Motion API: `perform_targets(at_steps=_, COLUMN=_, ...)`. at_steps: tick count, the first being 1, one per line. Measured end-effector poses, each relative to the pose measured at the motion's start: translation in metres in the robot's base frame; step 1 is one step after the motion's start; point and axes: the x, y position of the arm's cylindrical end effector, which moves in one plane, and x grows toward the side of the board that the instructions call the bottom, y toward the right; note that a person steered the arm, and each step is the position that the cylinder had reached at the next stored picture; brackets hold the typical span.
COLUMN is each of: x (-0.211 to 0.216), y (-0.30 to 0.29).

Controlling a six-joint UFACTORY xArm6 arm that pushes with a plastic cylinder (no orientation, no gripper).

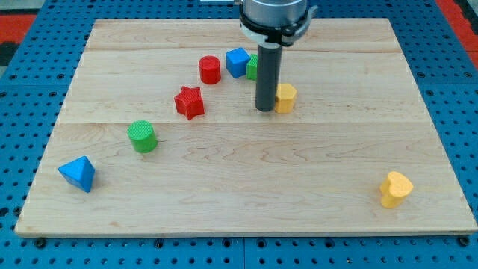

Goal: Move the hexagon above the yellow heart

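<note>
The yellow hexagon (286,97) lies flat near the board's upper middle, partly hidden at its left edge, while the yellow heart (395,188) rests well apart near the view's bottom right.

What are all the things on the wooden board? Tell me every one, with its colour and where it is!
wooden board: 1, pale wood, fills most of the view, on a blue pegboard
red cylinder: 1, red, upper middle
blue block: 1, blue, just right of the red cylinder; shape unclear
green block: 1, green, mostly hidden behind the rod
yellow hexagon: 1, yellow, near the middle, right of the rod
red star: 1, red, left of centre
green cylinder: 1, green, left side
blue triangle: 1, blue, bottom left
yellow heart: 1, yellow, bottom right
my tip: 1, dark rod end, against the hexagon's left side
</note>
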Motion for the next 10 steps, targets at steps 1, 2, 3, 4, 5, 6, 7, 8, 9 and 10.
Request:
perform_targets(at_steps=1, x=-0.018, y=-0.010)
perform_targets(at_steps=2, x=-0.031, y=0.062)
perform_targets(at_steps=3, x=0.017, y=0.063)
perform_targets(at_steps=4, x=0.046, y=0.091)
perform_targets(at_steps=5, x=0.030, y=0.062)
perform_targets(at_steps=6, x=0.008, y=0.056)
perform_targets(at_steps=7, x=0.007, y=0.082)
perform_targets(at_steps=8, x=0.011, y=0.146)
perform_targets(at_steps=9, x=0.038, y=0.153)
perform_targets(at_steps=10, x=0.073, y=0.197)
